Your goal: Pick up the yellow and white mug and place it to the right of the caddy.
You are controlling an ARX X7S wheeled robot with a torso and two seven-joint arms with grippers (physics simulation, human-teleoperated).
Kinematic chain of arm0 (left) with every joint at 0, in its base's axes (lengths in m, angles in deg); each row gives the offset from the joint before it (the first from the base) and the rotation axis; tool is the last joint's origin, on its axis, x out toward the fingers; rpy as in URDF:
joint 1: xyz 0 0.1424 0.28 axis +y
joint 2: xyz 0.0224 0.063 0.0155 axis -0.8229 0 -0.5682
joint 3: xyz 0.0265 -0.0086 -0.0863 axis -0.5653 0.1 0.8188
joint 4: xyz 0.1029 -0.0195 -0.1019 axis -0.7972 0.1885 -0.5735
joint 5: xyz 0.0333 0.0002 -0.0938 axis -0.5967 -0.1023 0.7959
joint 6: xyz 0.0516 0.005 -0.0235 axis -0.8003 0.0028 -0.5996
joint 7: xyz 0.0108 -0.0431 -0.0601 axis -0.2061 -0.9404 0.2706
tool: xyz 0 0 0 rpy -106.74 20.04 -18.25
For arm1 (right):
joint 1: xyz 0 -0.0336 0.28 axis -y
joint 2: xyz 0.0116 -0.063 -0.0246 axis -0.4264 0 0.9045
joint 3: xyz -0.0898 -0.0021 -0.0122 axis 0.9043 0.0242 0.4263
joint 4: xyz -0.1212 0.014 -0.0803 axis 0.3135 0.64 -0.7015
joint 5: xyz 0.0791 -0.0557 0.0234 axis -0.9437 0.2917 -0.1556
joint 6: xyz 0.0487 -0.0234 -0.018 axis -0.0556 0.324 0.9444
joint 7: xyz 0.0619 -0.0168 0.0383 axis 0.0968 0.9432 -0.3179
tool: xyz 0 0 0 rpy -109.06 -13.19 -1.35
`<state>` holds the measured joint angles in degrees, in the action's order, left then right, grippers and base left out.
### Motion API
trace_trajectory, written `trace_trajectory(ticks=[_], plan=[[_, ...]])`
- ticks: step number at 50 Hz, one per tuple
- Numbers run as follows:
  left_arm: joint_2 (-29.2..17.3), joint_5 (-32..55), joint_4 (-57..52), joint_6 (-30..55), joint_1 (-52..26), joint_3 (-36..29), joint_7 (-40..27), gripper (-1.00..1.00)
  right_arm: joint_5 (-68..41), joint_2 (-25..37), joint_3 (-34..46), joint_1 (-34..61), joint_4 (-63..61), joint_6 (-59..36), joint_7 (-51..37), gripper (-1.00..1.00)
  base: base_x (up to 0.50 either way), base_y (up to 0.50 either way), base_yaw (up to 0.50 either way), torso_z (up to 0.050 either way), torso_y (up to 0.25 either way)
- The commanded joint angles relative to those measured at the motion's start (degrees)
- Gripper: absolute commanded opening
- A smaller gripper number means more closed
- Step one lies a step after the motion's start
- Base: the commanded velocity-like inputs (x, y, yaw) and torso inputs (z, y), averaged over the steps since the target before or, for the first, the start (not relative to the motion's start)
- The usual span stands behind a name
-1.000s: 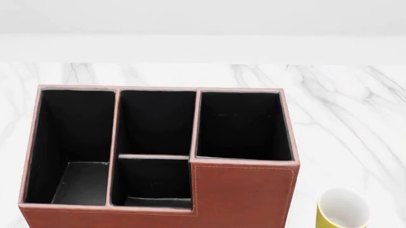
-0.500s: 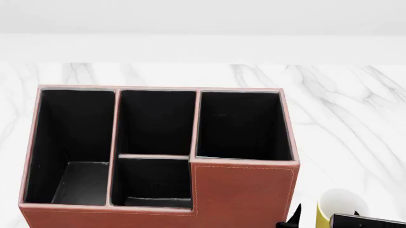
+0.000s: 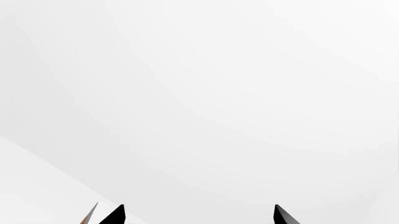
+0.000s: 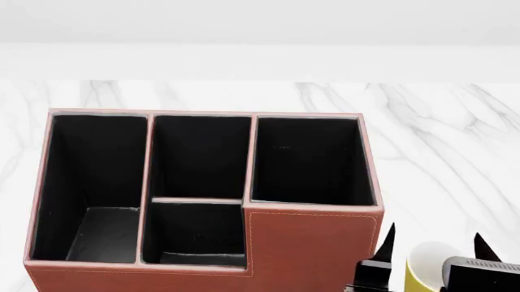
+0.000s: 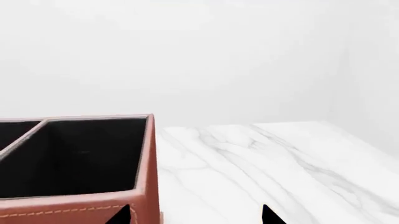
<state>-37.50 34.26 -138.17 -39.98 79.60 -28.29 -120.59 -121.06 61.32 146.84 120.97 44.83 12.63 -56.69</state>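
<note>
The caddy (image 4: 313, 243), reddish-brown with black-lined compartments, fills the left and middle of the head view. The yellow and white mug (image 4: 424, 261) stands upright on the table just right of the caddy's front corner, at the bottom edge and partly hidden. My right gripper (image 4: 435, 240) is open, with one black fingertip on each side of the mug, above its rim. In the right wrist view the right gripper (image 5: 197, 215) is open beside the caddy's corner (image 5: 145, 158); the mug is out of that view. My left gripper (image 3: 198, 214) is open and empty, facing a blank white surface.
The white marble table (image 4: 439, 152) stretches behind and to the right of the caddy, and also shows in the right wrist view (image 5: 249, 154). A white wall runs along the table's far edge. The left arm does not show in the head view.
My right gripper has risen into the head view from the bottom edge. Its fingertips now stand on either side of the mug. The mug and caddy have not moved.
</note>
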Motion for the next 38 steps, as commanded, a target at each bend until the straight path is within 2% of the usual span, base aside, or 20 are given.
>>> trace_trajectory(ticks=[1,22,38], plan=[[-0.1,0.1,0.0,0.0,0.0,-0.1,0.0,1.0,3.2,4.1,-0.9,1.9,-6.8,-1.3,-3.5,1.0,0.0,0.0,0.0,0.0,0.0],[-0.1,0.0,0.0,0.0,0.0,-0.2,0.0,1.0,9.3,11.9,-3.2,6.3,-21.7,-6.6,-8.7,1.0,0.0,0.0,0.0,0.0,0.0],[-0.2,-0.1,0.0,0.0,0.0,-0.4,0.0,1.0,13.2,18.2,-6.2,11.2,-36.8,-14.8,-13.3,1.0,0.0,0.0,0.0,0.0,0.0]])
